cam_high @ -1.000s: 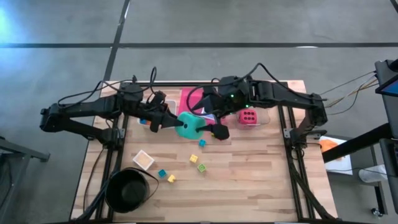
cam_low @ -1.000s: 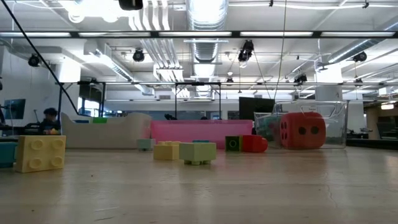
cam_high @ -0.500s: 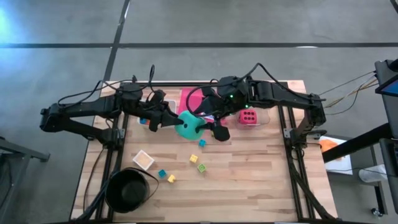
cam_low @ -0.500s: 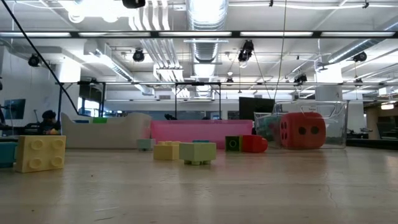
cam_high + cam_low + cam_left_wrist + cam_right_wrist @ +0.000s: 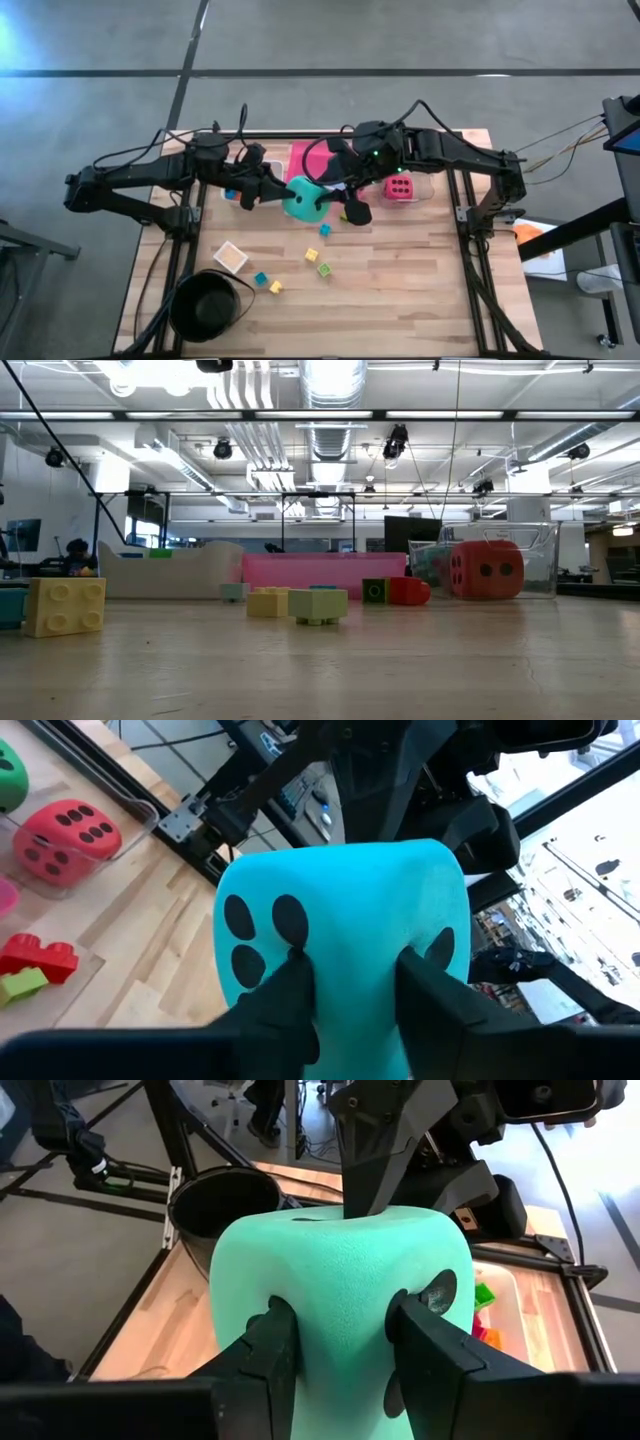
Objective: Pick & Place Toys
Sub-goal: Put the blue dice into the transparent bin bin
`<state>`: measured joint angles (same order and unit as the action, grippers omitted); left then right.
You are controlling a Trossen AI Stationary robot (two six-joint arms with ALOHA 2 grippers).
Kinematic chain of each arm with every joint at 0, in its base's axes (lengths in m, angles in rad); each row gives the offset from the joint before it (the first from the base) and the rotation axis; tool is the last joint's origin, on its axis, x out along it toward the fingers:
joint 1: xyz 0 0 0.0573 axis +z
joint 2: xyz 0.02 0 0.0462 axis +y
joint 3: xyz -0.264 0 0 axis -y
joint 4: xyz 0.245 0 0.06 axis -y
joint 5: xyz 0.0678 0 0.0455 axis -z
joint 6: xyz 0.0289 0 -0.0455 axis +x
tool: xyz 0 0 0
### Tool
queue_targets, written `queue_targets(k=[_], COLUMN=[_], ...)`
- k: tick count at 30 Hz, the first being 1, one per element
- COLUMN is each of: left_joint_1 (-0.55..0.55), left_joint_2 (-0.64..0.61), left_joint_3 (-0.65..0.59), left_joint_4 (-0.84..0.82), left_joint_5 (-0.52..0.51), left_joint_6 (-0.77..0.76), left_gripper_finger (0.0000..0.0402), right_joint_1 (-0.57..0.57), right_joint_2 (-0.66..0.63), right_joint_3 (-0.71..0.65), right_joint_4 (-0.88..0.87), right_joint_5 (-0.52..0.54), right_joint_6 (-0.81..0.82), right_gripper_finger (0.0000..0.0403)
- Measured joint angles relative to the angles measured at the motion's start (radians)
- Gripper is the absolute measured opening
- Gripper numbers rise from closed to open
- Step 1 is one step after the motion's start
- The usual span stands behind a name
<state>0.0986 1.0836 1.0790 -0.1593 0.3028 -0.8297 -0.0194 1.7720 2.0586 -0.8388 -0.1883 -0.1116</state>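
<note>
A teal dotted die hangs above the middle of the table between both arms. My left gripper comes at it from the table's left and my right gripper from the right; both are shut on it. The die fills the left wrist view and the right wrist view. A red die sits in a clear tray at the back right, with a green die beside it. Several small blocks lie on the tabletop below. My left gripper pinches the die between its two fingers, on opposite faces near the edge turned toward it. It comes almost level from the table's left. The die is lifted clear of the table. My right gripper pinches the die's opposite side between its two fingers, which dent the soft faces. It slants down from the table's right. The die hangs clear of the table.
A black round bowl stands at the near left corner, with a small white tray beside it. A pink tray and a white tray stand at the back. Blocks lie toward the near edge.
My right gripper's fingers have drawn together onto the teal die, which my left gripper was holding up beforehand. Both arms and the die have stayed where they were above the table's middle.
</note>
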Motion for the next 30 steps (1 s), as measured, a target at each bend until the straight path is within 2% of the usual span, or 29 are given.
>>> queue_targets(k=[6, 9, 11, 13, 22, 30], left_joint_1=[-0.001, -0.001, -0.001, -0.001, 0.006, 0.021], left_joint_2=[0.001, 0.001, 0.001, 0.001, 0.000, 0.000], left_joint_3=[0.000, 0.000, 0.000, 0.000, 0.004, 0.003], left_joint_4=[-0.007, -0.014, -0.014, -0.015, -0.020, -0.067], left_joint_5=[-0.004, -0.004, -0.004, -0.003, -0.007, -0.010], left_joint_6=[-0.024, -0.042, -0.042, -0.043, -0.070, -0.086], left_gripper_finger=[0.0284, 0.0351, 0.0383, 0.0390, 0.0342, 0.0340], right_joint_1=[0.005, 0.004, 0.004, 0.004, 0.009, 0.009], right_joint_2=[0.002, 0.002, 0.001, -0.003, -0.035, -0.059], right_joint_3=[-0.001, -0.002, -0.002, -0.003, -0.005, -0.005], right_joint_4=[-0.019, -0.020, -0.021, -0.023, -0.041, -0.109], right_joint_5=[-0.005, -0.006, -0.005, -0.006, -0.027, -0.022], right_joint_6=[0.004, 0.009, 0.011, 0.011, 0.035, 0.065], right_gripper_finger=[0.0120, 0.0120, 0.0120, 0.0119, 0.0116, 0.0115])
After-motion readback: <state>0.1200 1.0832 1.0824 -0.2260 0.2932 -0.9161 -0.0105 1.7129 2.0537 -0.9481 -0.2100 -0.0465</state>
